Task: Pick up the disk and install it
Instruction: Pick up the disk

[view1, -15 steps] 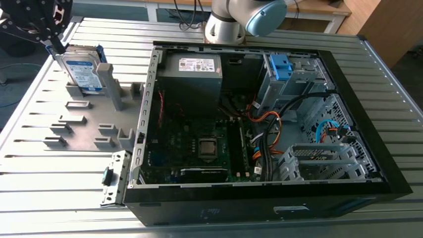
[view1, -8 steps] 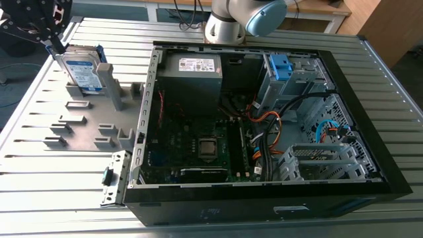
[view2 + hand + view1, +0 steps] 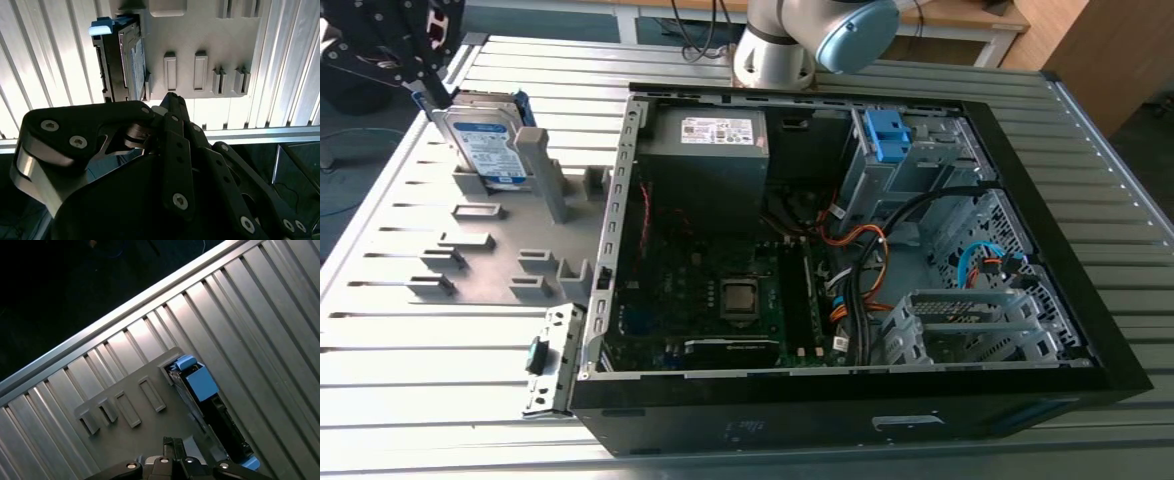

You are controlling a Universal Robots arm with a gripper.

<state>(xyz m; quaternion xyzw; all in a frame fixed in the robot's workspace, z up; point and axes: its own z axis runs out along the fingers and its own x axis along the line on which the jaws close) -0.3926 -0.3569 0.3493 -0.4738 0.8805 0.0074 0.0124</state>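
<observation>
Gripper [image 3: 411, 80]: hanging over the far corner of the worktop [image 3: 440, 340] at the exterior view's left, near the disk's top edge. It is standing shut, holding nothing. In the first wrist view it is sitting apart from the disk.
Arm [image 3: 821, 35]: its base is standing behind the computer case.
Worktop: slatted metal, carrying the case and the fixture plate.
Computer case [image 3: 1110, 340]: lying open on its side, with board and cables showing.
Fixture plate [image 3: 494, 255]: grey, lying just beside the case.
Disk [image 3: 487, 145]: standing on edge in a slot of the plate.
Views: the exterior view is showing the disk's white-and-blue label. Both wrist views are showing the disk edge-on, with its blue bracket.
</observation>
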